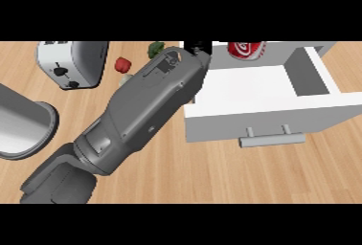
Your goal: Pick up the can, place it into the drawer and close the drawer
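Above the drawer (272, 118), the can (246, 49) is held by the robot hand (198, 47).

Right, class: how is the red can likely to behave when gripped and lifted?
The red can looks like a smooth, stiff cylinder, so it may slip in a grasp. Once it stands upright, a sideways nudge could tip it, and then it might roll. Small beside the drawer, it is probably light.
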Robot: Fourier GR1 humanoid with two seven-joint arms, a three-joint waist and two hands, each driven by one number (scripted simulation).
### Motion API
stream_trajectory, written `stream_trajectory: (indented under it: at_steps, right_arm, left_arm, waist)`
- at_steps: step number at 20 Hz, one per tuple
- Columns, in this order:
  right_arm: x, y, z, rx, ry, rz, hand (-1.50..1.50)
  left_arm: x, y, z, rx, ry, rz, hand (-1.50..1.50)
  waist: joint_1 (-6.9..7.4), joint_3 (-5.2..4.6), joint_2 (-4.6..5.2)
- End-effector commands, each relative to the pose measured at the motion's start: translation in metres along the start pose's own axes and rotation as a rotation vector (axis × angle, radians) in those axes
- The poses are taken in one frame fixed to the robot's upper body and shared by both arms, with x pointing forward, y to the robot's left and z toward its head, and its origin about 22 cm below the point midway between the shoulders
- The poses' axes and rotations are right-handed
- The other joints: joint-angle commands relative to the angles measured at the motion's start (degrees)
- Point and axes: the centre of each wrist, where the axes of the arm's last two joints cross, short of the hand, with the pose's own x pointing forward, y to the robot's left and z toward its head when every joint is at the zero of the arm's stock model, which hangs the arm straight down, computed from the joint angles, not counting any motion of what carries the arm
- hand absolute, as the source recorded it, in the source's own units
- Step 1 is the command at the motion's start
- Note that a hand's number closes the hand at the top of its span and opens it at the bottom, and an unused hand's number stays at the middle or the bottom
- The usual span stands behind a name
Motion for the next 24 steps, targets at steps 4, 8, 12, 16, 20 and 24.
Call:
stream_trajectory:
  at_steps: [4, 8, 12, 16, 20, 24]
  right_arm:
    - [0.001, 0.001, -0.002, 0.007, -0.002, -0.018, -1.5]
    - [0.001, 0.002, -0.005, 0.006, -0.016, -0.006, -1.5]
    - [-0.005, 0.004, -0.011, 0.01, -0.014, -0.013, -1.5]
    - [-0.001, 0.004, -0.01, 0.012, -0.009, 0.022, -1.5]
    - [0.001, 0.005, -0.014, 0.004, -0.021, -0.001, -1.5]
    - [0.004, 0.002, -0.016, 0.016, -0.058, 0.054, -1.5]
  left_arm:
    - [-0.01, -0.002, -0.002, 0.032, 0.005, -0.065, 1.5]
    - [-0.016, -0.003, 0.001, 0.078, 0.022, -0.074, -1.5]
    - [-0.039, 0.013, -0.002, 0.095, 0.007, -0.081, -1.5]
    - [-0.021, 0.003, -0.004, 0.11, 0.027, -0.078, -1.5]
    - [-0.038, 0.009, 0.0, 0.115, 0.017, -0.075, -1.5]
    - [-0.031, 0.004, 0.0, 0.119, 0.005, -0.064, -1.5]
  waist:
    - [-1.18, 0.05, 0.27]
    - [-1.25, 0.06, 0.21]
    - [-0.56, 0.02, 0.41]
    - [-0.56, 0.03, 0.26]
    - [-1.14, 0.02, 0.46]
    - [-0.65, 0.03, 0.28]
